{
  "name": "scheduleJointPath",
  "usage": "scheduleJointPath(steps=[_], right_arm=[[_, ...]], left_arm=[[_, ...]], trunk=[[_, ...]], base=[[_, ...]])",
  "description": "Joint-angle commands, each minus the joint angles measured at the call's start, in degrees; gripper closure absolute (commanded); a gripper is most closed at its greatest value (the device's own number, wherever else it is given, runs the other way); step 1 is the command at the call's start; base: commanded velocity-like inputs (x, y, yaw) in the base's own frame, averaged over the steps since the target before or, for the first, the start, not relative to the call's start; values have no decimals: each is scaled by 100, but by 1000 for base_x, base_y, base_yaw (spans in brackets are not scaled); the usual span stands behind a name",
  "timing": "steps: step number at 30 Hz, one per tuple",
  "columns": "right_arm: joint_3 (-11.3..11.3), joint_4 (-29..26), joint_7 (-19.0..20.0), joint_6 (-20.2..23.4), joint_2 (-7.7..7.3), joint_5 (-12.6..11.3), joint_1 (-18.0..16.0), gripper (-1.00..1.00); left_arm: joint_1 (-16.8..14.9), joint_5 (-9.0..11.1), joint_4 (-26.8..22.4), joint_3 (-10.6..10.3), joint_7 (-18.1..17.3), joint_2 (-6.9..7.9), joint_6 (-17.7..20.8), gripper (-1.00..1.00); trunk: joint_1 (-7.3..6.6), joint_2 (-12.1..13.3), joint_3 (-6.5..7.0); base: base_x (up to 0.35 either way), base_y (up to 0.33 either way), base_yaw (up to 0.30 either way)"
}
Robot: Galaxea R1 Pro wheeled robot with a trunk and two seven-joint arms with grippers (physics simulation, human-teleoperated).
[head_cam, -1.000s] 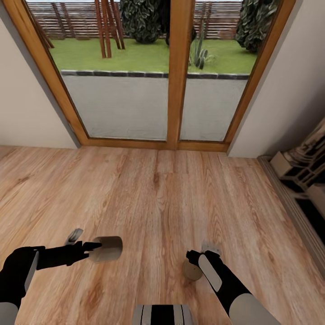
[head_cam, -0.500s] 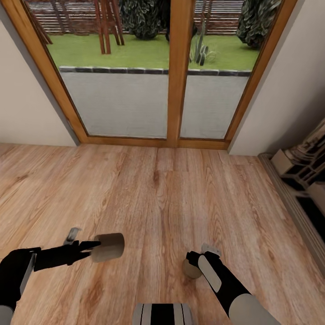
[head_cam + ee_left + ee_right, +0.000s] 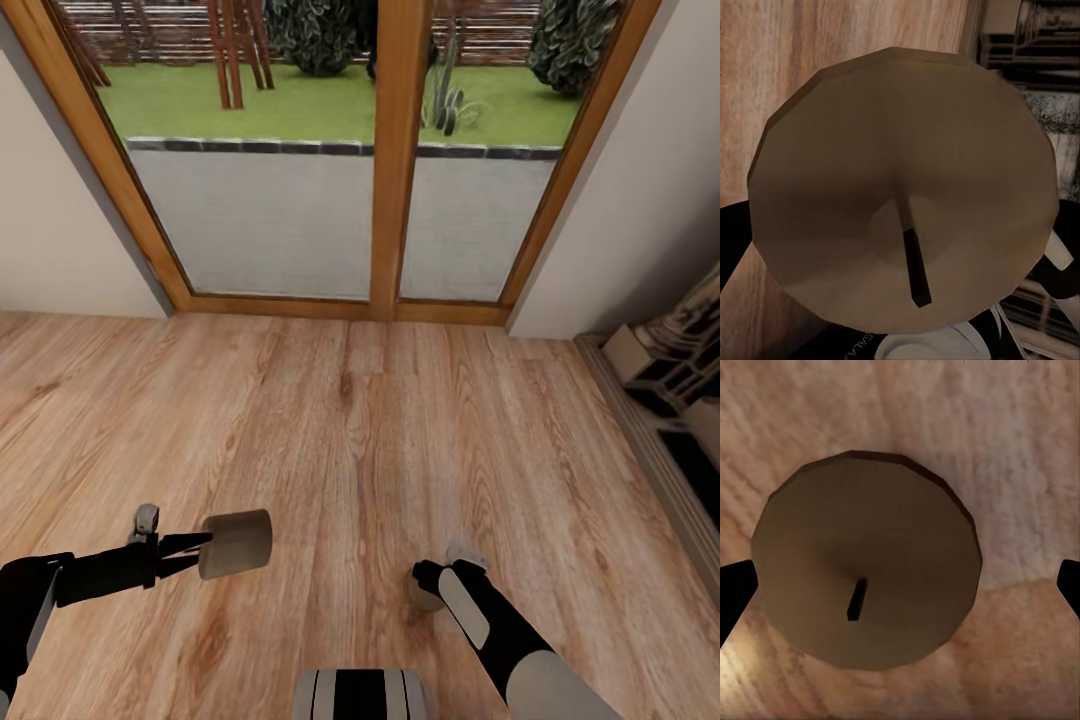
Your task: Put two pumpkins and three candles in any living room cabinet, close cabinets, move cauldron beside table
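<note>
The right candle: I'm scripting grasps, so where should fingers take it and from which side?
On its round side wall, coming from the wick end. The right wrist view looks straight down on the candle's flat wick face, and the right gripper's fingertips sit on opposite sides of the disc, the right one well clear of it, so closing across the width grips the curved sides of this short cylinder squarely.

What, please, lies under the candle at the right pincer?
Under the right candle is bare wooden floor, seen all round it. The patch directly beneath is covered by the candle itself.
</note>
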Motion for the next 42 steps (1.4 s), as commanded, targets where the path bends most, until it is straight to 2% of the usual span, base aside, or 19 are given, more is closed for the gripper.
scheduleJointPath(steps=[1, 17, 26, 42], right_arm=[[6, 12, -1, 0, 0, 0, -15, -100], [42, 33, 25, 0, 18, 1, -46, -100], [47, 149, 811, -59, -15, 1, -53, -100], [47, 196, 877, -229, -17, 0, -55, -100]], left_arm=[[0, 8, 1, 0, -4, 0, -2, 100], [2, -1, 2, 0, -15, 1, -2, 100], [2, -1, 3, 0, -15, 1, -2, 100], [2, -2, 3, -16, -6, -11, -4, 100]], trunk=[[2, -2, -23], [2, -2, -23], [2, -2, -23], [2, -2, -23]], base=[[0, 0, 0], [0, 0, 0], [0, 0, 0], [24, -11, 0]])
